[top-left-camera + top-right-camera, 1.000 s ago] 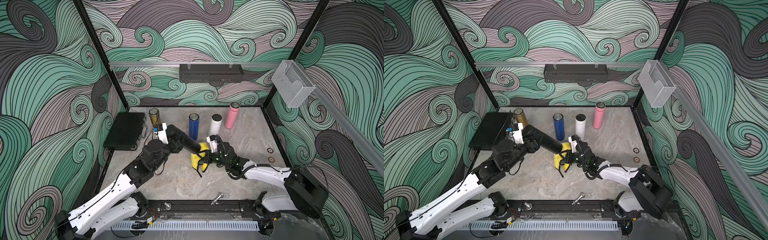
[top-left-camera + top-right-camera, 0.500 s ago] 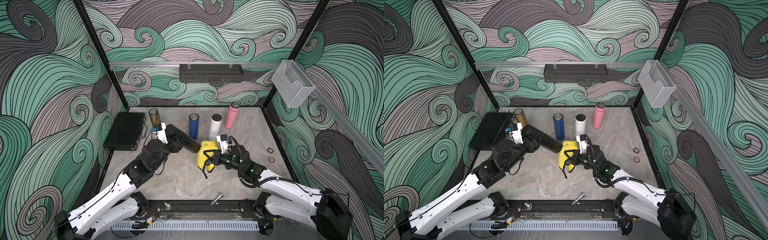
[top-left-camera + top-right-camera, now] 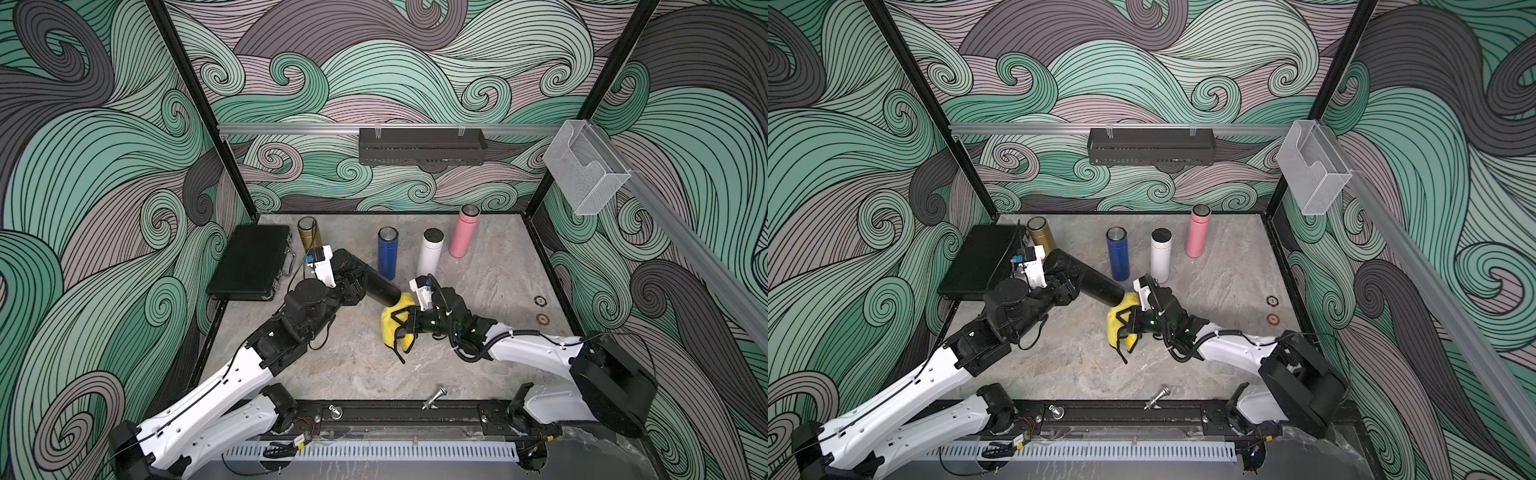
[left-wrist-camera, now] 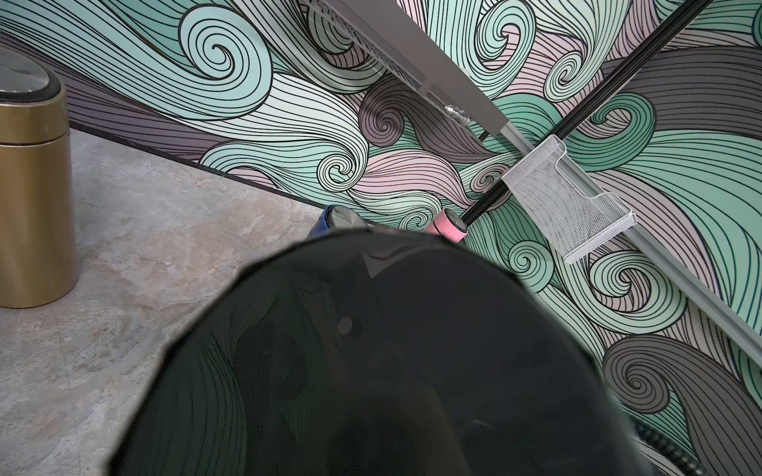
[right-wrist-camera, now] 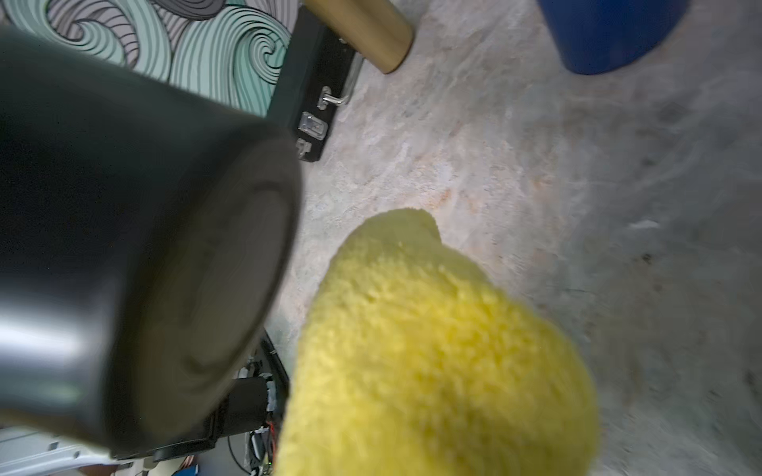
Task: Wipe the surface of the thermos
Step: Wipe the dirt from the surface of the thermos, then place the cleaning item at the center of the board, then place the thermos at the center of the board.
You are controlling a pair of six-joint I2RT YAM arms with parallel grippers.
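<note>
- In both top views the left gripper (image 3: 356, 286) is clamped on the black thermos (image 3: 380, 290), which is tilted above the middle of the table (image 3: 353, 374). The right gripper (image 3: 409, 321) pinches narrow on the single yellow cloth (image 3: 391, 328) at the thermos's free end.
- Wiping seems to be in hand. The next move likely calls for drawing the cloth back along the barrel.
- Four more stand near the back edge: gold thermos (image 3: 309, 235), blue thermos (image 3: 387, 253), white thermos (image 3: 431, 253), pink thermos (image 3: 464, 232). That makes five in all.
- Left wrist: the black thermos (image 4: 371, 350) fills the lower middle of the view and the fingers are hidden.
- Right wrist: the yellow cloth (image 5: 433, 350) is just beside the thermos base (image 5: 185, 268). I cannot tell whether they touch.
</note>
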